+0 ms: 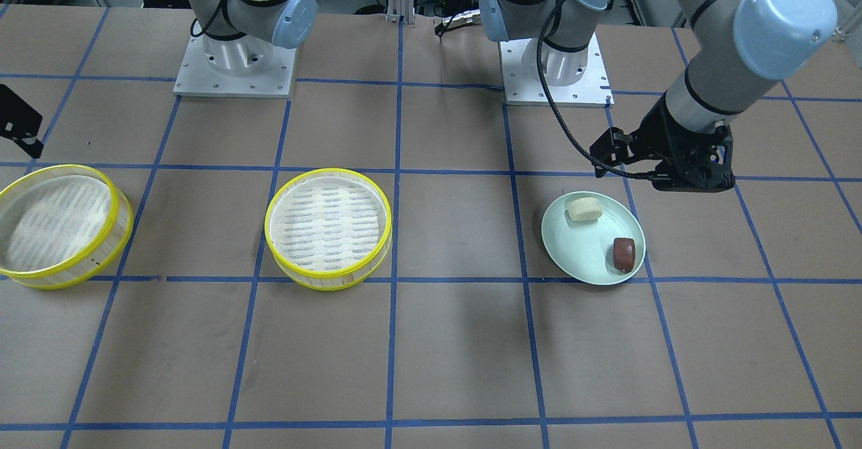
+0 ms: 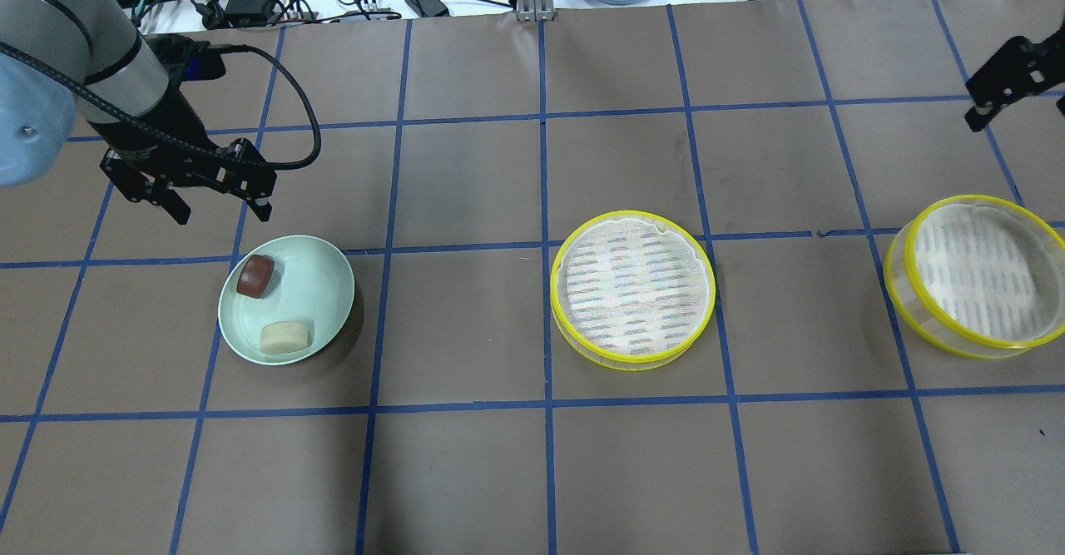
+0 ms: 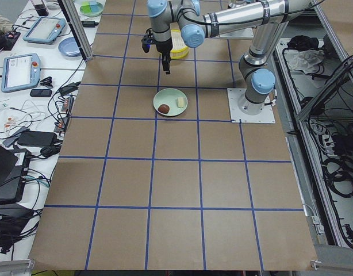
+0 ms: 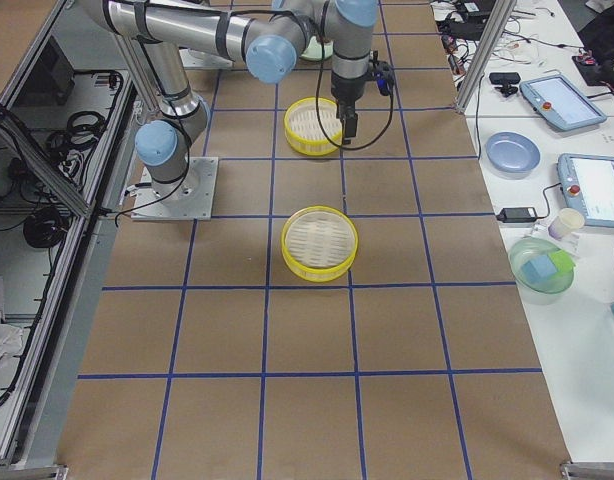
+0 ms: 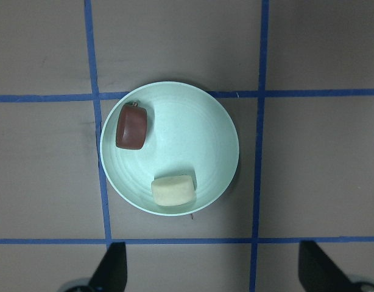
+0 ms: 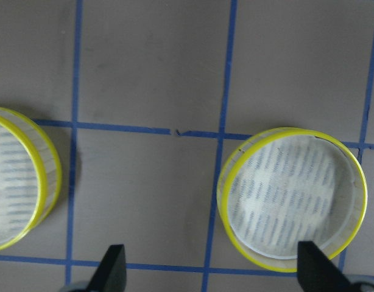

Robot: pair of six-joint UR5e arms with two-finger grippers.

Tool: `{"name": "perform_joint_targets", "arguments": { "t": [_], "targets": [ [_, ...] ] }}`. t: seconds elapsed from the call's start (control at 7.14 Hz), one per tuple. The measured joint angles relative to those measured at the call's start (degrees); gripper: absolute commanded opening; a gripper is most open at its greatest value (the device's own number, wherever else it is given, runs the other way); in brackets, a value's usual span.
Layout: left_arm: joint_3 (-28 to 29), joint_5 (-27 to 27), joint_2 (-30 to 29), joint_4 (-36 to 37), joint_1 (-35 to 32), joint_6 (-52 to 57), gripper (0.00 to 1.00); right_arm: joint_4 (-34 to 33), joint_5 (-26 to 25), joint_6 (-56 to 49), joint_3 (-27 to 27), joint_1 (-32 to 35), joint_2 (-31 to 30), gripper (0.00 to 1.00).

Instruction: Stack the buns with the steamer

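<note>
Cream bun [image 2: 284, 337] sits nearest the robot's edge of the desk, on the near rim of the mint plate [image 2: 333, 289], toward the left end. Its long axis runs parallel to that near edge; no clear front.

Brown bun [image 2: 255, 275] sits on the same plate, farther in, apart from the cream one. Long axis runs roughly near edge to far edge, slightly slanted.

Left gripper [image 2: 221, 205] hangs just beyond the plate's far rim, above the desk, jaws spread wide, holding nothing.

Middle steamer [image 2: 632, 215] sits mid-desk, second steamer [image 2: 897, 289] at the right end; no bun in either. Right gripper [image 6: 211, 271] hovers beyond the second steamer, toward the far right corner, fully spread, empty-handed.

Step, as judged: approach for the 1st pick; 0 of 2 buns moved. The next move calls for shifting back over the plate and descending. The jaws line up parallel to the near edge, so they suit the brown bun's narrow width; the cream one likely needs a wrist turn.
</note>
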Motion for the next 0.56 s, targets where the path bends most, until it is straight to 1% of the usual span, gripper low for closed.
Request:
{"name": "perform_joint_targets", "arguments": {
  "t": [0.14, 0.28, 0.56],
  "targets": [
    [-1.6, 0.15, -2.01, 0.54, 0.39, 0.46, 1.0, -1.52, -0.04, -3.73, 0.06, -4.1, 3.48, 1.0],
    [-2.45, 0.32, -4.13, 0.73, 0.56, 0.56, 1.0, -5.49, -1.44, -6.05, 0.3, -6.51, 7.58, 0.99],
    [-2.98, 0.52, -9.09, 1.03, 1.15, 0.53, 1.0, -13.95, -6.28, -11.3, 1.43, -8.1, 15.22, 0.9]
  ]
}}
